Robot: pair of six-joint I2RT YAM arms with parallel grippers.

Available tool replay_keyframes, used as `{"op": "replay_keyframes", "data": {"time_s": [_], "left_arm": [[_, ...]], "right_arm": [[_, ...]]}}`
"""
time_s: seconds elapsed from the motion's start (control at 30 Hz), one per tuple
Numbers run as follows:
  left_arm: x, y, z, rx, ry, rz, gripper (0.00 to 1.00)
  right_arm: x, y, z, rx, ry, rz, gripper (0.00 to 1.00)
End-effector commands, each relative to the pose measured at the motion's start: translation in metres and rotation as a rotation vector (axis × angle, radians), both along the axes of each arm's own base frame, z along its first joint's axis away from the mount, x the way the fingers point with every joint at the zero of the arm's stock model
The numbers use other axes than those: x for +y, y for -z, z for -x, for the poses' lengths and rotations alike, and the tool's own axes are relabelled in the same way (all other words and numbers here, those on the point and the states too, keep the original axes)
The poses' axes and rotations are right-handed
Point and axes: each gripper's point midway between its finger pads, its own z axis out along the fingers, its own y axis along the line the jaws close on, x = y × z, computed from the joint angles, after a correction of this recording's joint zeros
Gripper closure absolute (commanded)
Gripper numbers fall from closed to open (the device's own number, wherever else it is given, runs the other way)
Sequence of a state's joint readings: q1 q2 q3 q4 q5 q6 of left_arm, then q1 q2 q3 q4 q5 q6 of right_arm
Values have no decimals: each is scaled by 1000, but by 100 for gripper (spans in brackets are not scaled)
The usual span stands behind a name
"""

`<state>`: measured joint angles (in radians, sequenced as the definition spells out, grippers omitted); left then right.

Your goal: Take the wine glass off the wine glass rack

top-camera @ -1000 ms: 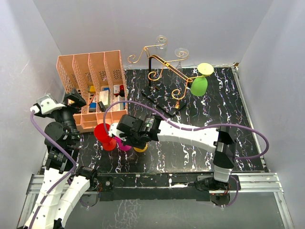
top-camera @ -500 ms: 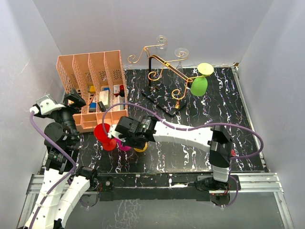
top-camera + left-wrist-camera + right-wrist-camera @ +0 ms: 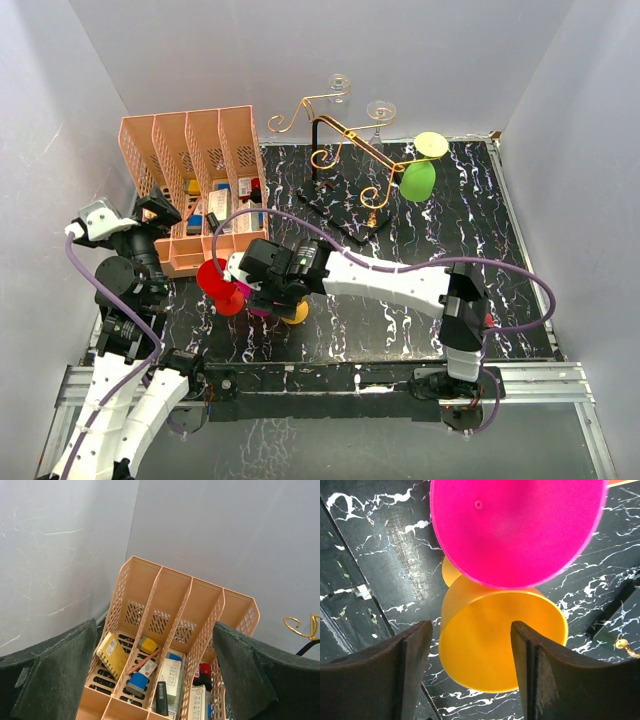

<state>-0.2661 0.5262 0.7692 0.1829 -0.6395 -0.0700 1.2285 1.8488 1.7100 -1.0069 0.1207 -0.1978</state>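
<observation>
The boxes (image 3: 170,679) in the organiser (image 3: 172,600) carry print too small to read. No other text is legible.

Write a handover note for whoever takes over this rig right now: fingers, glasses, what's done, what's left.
Left gripper: open, empty, poised over the peach file organiser.
Right gripper: fingers apart, one outside the yellow glass and one over its mouth, gripping nothing.
Done: red glass, magenta glass and the yellow glass are clustered on the table beside the organiser.
Still on the wine glass rack: the green glass, hanging at its right side; possibly a clear one behind, hard to tell.
Left: lift the green glass off, probably with the right arm.
</observation>
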Motion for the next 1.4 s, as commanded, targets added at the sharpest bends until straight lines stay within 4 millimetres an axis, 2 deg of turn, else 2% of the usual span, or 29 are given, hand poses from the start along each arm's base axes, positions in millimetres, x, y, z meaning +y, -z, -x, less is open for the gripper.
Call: {"op": "replay_keyframes", "data": {"time_s": [0.0,0.13,0.27,0.3,0.43,0.53,0.67,0.8,0.93,0.97,1.0,1.1,1.23,1.37], "left_arm": [[0,-8,3,-33,0,3,3],[-2,-6,0,-25,7,3,3],[-3,-4,-2,-18,14,6,3],[-4,-4,-3,-16,19,6,3],[-7,0,-7,0,27,4,3],[-11,5,-13,19,38,-1,3],[-15,10,-17,39,49,-8,3],[-17,12,-21,51,53,-13,3],[-18,16,-24,62,56,-14,3],[-20,16,-25,63,62,-15,3],[-21,17,-26,67,67,-18,3],[-25,19,-28,73,77,-23,3],[-32,20,-30,78,102,-26,3],[-37,21,-31,81,121,-30,3]], "right_arm": [[9,-86,-10,-103,47,-227,28],[-9,-127,-15,-174,118,-329,18],[-29,-160,-27,-267,250,-526,1],[-37,-171,-29,-282,288,-601,0],[-56,-194,-46,-322,412,-792,0],[-82,-227,-78,-391,535,-885,0],[-130,-272,-128,-476,713,-982,0],[-181,-293,-175,-530,883,-1028,0],[-238,-291,-217,-515,1070,-1038,1],[-251,-287,-227,-489,1102,-1052,2],[-274,-283,-238,-471,1147,-1067,1],[-311,-263,-258,-386,1220,-1104,0],[-343,-239,-274,-247,1231,-1175,1],[-350,-223,-283,-146,1215,-1195,1]]}}
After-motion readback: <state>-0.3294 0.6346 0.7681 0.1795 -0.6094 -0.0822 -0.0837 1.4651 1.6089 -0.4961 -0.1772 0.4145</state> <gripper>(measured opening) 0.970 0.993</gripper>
